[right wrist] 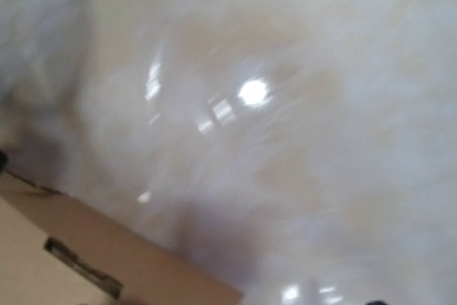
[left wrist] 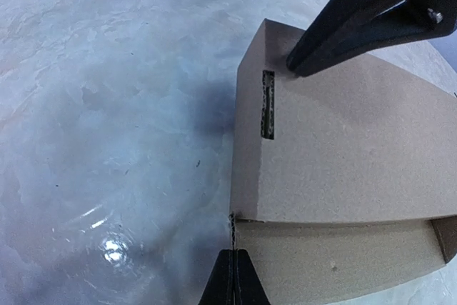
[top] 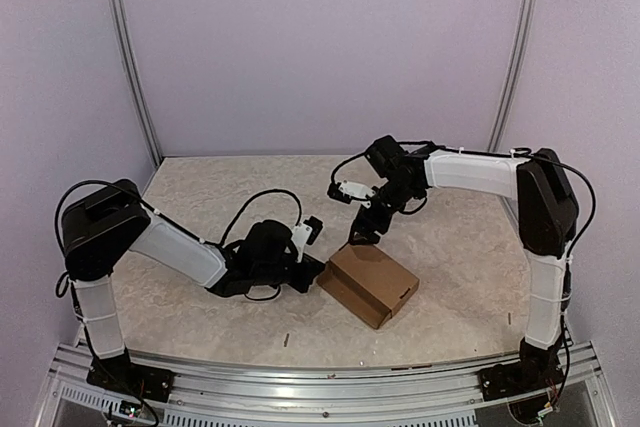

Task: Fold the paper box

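The box [top: 370, 272] lies not fully closed on the table [top: 470, 247], just toward 5 o'clock of its middle, its long front-left side still open and a flap sticking out. It is plain brown card, so I judge it light and easily pushed across the smooth top, fairly stiff along the creases but soft in the middle of the lid, where a hard press would dent it. The best holds look to be the folded edges and corners, with one arm bracing while the other works.

The left gripper [top: 316, 269] sits at the box's 9 o'clock, jaws pressed together right at the corner. I cannot tell whether a sliver of card is caught between them. The right gripper [top: 362, 237] is at the box's 12 o'clock, jaws spread.

The top view gives the layout of both arms but hides the fingertips. The left wrist view shows them: one right finger rests on the lid by the far corner and the other hangs clear of the box. It also shows a narrow slot [left wrist: 268, 105] cut near the lid's edge. The right wrist view is blurred, with only glossy table and a strip of box at 7 o'clock.
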`<state>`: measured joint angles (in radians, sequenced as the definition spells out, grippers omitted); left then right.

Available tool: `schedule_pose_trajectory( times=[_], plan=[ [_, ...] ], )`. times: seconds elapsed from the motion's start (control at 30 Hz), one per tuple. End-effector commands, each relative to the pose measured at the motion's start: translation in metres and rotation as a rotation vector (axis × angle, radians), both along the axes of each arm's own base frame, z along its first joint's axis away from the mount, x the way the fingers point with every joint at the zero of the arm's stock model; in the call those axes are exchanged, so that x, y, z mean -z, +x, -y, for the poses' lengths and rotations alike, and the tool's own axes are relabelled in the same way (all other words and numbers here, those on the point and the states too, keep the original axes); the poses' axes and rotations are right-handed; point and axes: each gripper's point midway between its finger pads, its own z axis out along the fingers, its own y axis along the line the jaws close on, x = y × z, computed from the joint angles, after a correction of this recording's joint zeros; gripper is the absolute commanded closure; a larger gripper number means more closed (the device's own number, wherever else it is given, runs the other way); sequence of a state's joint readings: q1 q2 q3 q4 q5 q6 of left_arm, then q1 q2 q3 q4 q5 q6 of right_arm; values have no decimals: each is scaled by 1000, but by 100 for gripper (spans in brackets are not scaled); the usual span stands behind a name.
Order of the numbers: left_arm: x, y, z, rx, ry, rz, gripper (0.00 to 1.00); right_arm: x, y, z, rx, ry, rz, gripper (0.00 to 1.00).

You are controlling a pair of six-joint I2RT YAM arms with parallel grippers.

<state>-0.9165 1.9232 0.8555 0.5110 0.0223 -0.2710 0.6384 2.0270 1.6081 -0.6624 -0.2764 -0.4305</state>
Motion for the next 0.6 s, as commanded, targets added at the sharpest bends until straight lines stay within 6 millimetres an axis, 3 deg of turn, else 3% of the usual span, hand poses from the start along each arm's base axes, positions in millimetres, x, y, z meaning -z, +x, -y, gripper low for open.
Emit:
schedule_pose_trajectory(
  times=[0.0,0.27,0.4,0.57],
  plan=[
    [-3,-14,-6,-76,27,34,100,28,-36,7,-31,-5,-187,18],
    [-7,-39,-3,-164,82,77,98,24,-62,8,-64,55,-254,17],
    [-7,-48,-1,-211,86,58,82,30,-75,11,-74,58,-299,17],
    [2,-55,-1,-218,60,5,72,30,-83,10,-111,91,-300,19]
  ],
)
